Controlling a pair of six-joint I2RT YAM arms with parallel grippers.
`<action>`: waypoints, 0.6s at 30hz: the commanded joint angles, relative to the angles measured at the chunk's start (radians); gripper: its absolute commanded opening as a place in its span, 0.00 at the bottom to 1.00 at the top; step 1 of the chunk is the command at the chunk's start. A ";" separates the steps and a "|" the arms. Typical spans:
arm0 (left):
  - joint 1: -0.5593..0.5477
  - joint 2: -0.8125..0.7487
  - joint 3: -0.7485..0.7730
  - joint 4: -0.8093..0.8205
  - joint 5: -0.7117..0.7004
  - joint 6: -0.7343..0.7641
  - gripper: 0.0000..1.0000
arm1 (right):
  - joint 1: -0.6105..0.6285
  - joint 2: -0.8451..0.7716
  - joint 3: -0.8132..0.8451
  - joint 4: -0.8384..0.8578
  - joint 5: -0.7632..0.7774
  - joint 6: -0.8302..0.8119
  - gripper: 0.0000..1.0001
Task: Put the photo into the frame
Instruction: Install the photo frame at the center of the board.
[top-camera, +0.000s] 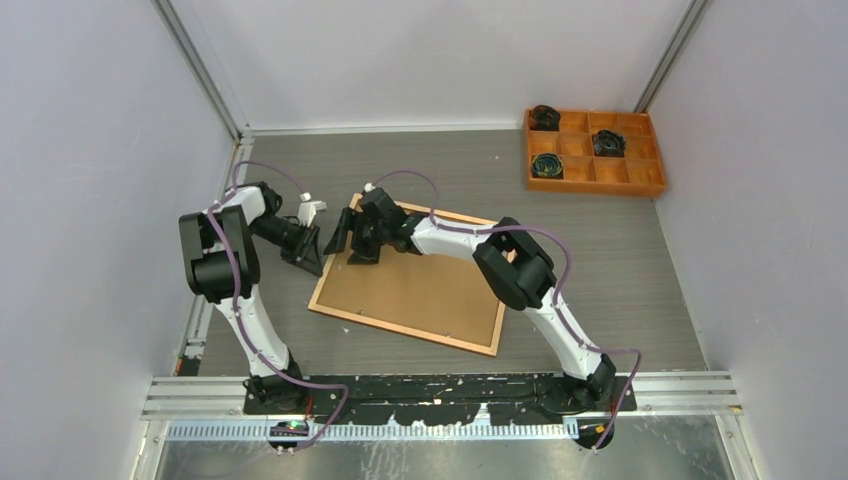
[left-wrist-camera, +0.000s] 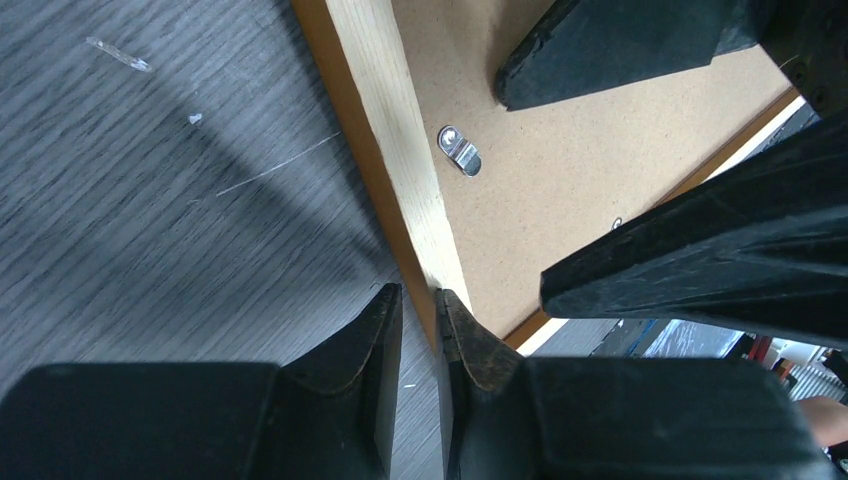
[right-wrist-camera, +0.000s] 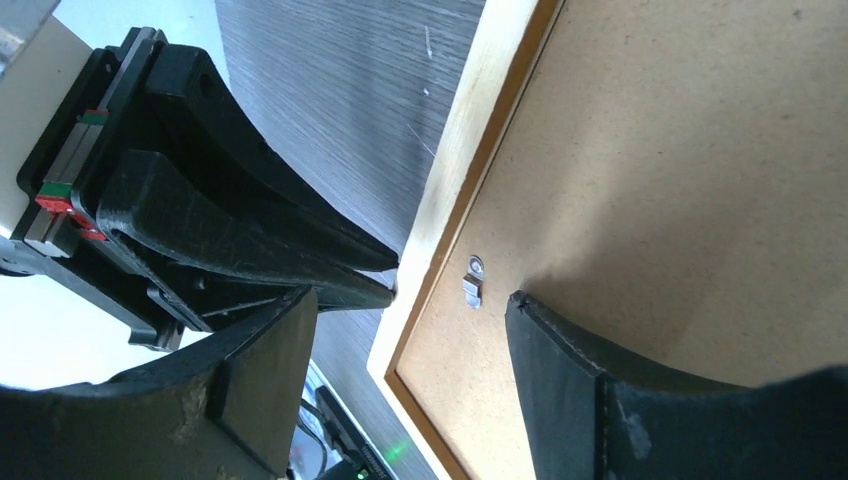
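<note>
Top external view: a grey wood-grain table fills a booth of plain pale walls. A metal rail runs along the near edge, and an orange tray of small compartments sits at the far right. Mid-table lies the frame, flat and back-up — its brown backing board faces the camera. Its long axis runs left to right, skewed so the right end sits nearer the arms. At the left short edge, the left gripper has its fingers almost together, tips at the wooden rim; whether they pinch it I cannot tell. The right gripper has its fingers well apart — one over the board beside a metal clip, the other past the rim.
</note>
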 joint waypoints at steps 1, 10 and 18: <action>-0.001 0.009 0.003 0.010 0.024 0.016 0.20 | 0.016 0.029 0.031 0.034 -0.022 0.034 0.72; -0.001 0.007 -0.006 0.018 0.016 0.015 0.20 | 0.024 0.053 0.052 0.025 -0.025 0.039 0.60; 0.000 0.004 -0.006 0.018 0.015 0.015 0.19 | 0.032 0.066 0.066 0.021 -0.032 0.046 0.60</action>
